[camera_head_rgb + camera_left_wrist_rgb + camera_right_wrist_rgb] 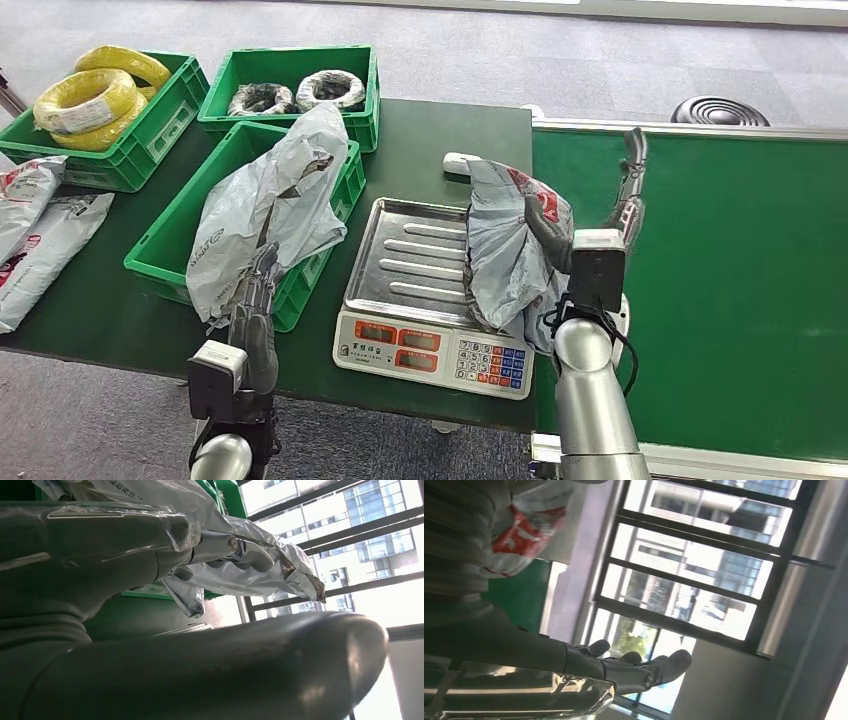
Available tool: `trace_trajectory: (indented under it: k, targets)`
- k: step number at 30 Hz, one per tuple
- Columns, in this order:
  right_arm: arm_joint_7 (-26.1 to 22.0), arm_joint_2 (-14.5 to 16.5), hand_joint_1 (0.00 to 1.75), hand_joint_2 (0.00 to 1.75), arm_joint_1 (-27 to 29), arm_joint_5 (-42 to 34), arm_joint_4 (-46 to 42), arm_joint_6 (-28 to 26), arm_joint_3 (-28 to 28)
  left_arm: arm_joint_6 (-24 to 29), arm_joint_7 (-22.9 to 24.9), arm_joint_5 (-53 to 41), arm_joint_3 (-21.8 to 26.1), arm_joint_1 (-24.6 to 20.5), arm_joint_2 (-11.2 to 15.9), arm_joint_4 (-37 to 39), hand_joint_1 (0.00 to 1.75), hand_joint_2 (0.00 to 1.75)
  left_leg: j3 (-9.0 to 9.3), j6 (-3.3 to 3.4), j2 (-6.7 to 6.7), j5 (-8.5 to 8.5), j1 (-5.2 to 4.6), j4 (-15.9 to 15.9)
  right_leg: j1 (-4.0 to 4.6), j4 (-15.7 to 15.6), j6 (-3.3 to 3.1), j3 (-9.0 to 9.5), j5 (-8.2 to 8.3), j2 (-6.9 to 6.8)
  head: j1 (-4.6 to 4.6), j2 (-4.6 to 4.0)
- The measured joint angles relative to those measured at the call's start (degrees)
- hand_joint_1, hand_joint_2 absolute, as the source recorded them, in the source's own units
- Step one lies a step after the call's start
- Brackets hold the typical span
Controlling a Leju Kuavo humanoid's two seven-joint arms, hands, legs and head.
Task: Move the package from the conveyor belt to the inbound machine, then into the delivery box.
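The left hand (258, 290) is open beside a grey package (262, 215) on the near green crate (165, 235), while the right hand (590, 225) is open beside another package (510, 250) on the scale's (420, 260) right edge.

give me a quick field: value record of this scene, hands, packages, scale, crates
left hand: open, beside a grey package on the front green crate
right hand: open, beside a grey and red package at the right edge of the scale's tray
scale: tray bare on its left part
back crates: yellow coils; dark and white coils
conveyor belt: green, nothing on it
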Motion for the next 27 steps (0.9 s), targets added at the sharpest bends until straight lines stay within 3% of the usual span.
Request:
trace_trajectory:
  k: [5,17,21,24,27]
  targets:
    - [0.74,-0.23,0.0,1.75,3.26,0.75,-13.81,-1.16,5.68,-0.1,-0.06,-0.01,0.11,0.02,0.07,0.0,0.0,0.0,0.01,0.0,0.04,-0.01,0.0,-0.01,0.0,-0.01,0.0,0.01,0.0,0.01,0.01,0.0]
    - [-0.22,-1.2,0.0,1.75,5.89,1.98,-23.51,-4.05,9.17,-0.29,-0.06,-0.08,0.21,0.12,0.13,-0.22,0.0,0.0,0.1,0.0,0.03,0.0,0.0,0.0,0.0,-0.01,0.0,0.11,0.01,0.01,-0.01,0.0]
    - [-0.63,-1.63,0.0,0.0,6.82,5.61,-25.79,-9.21,9.87,-0.29,-0.1,-0.11,0.25,0.21,0.22,-0.34,0.0,0.0,0.09,0.0,0.03,0.0,0.0,0.0,0.0,-0.01,0.0,0.1,0.01,0.01,0.01,0.0]
    - [-3.65,-0.67,0.0,0.0,8.86,11.7,-27.92,-14.56,9.15,-0.21,-0.24,-0.1,0.32,0.27,0.27,-0.5,0.0,0.0,0.09,0.0,0.02,0.0,0.0,0.0,0.0,-0.01,0.0,0.11,0.0,0.0,0.01,0.0]
    - [-5.46,1.78,0.0,0.0,12.02,16.5,-30.34,-15.61,7.17,-0.05,-0.31,-0.16,0.39,0.29,0.28,-0.91,0.0,0.0,0.1,0.0,0.04,-0.01,0.0,0.0,0.0,-0.01,0.0,0.1,0.0,0.01,0.0,0.0]
